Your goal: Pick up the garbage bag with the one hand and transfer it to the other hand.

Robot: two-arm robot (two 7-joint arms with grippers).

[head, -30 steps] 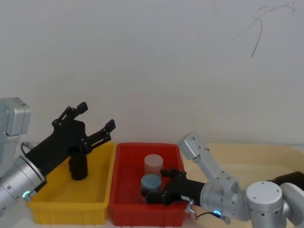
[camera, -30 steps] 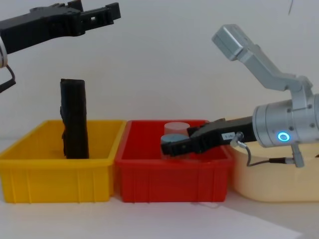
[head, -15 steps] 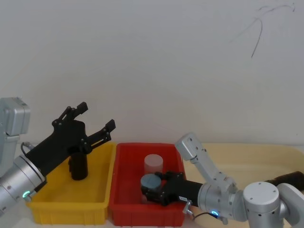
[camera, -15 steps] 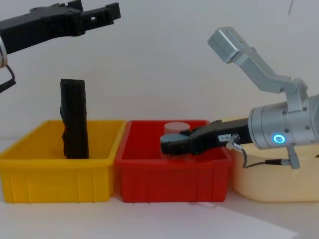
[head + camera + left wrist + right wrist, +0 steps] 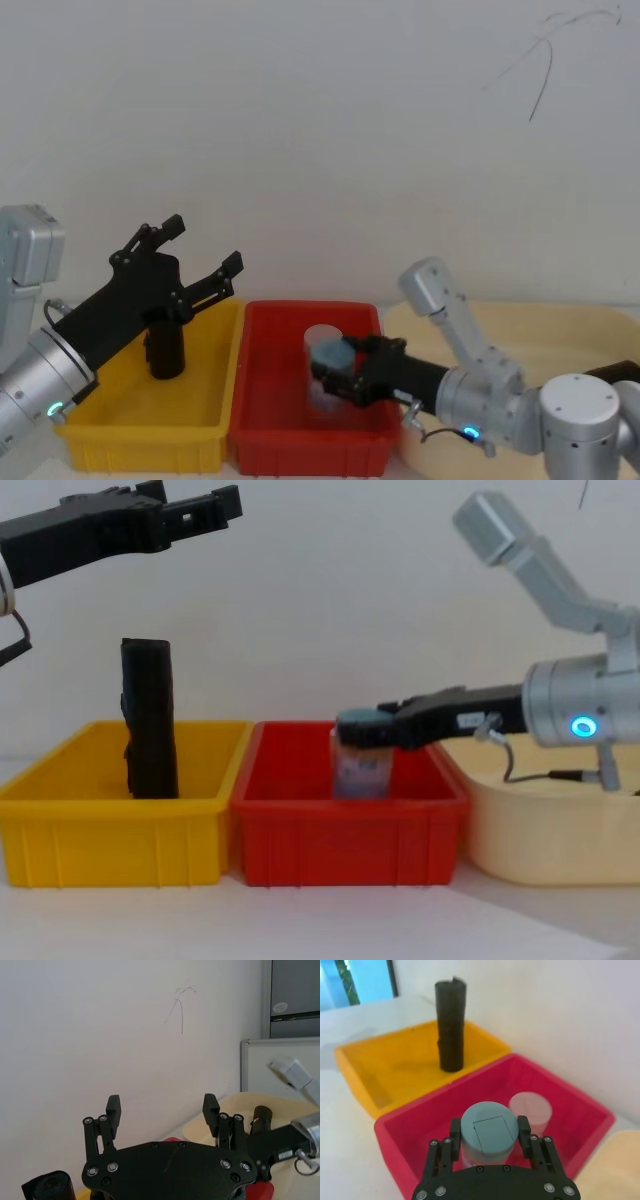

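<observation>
Standing upright at frame left, the bag (image 5: pixel 166 347) sits in our yellow bin (image 5: pixel 120 438); our left gripper (image 5: pixel 205 250) gapes above, right gripper (image 5: pixel 335 372) clamps a jar (image 5: pixel 362 752) over the red bin (image 5: pixel 300 855).

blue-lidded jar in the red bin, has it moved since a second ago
Yes. The right gripper, shut on the blue-lidded jar, has lifted it: its lid now sits above the red bin rim in the chest view.

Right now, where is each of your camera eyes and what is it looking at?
Head: high up, looking down at the yellow bin, red bin and both arms.
Chest: low, side-on; garbage bag standing upright.
Left wrist: behind the open left gripper, facing the wall.
Right wrist: behind the right gripper, gripping a grey-lidded jar.
All show the bag.
</observation>
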